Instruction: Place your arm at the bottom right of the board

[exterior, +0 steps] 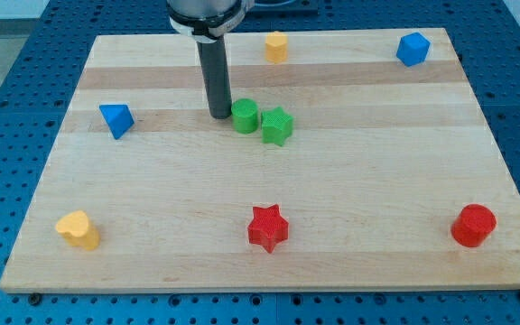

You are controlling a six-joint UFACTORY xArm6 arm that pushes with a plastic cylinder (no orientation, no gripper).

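Task barely begun: arm far from the near-right corner.
My tip (pixel 220 116) sits just left of the green cylinder (pixel 245 116) on the worktop (pixel 152 217); no gripper shows. The whole run toward the red cylinder (pixel 473 225) remains.

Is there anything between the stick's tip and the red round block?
In the camera view, my tip and the red cylinder have the green cylinder and green star near the line's start; beyond them, bare board.
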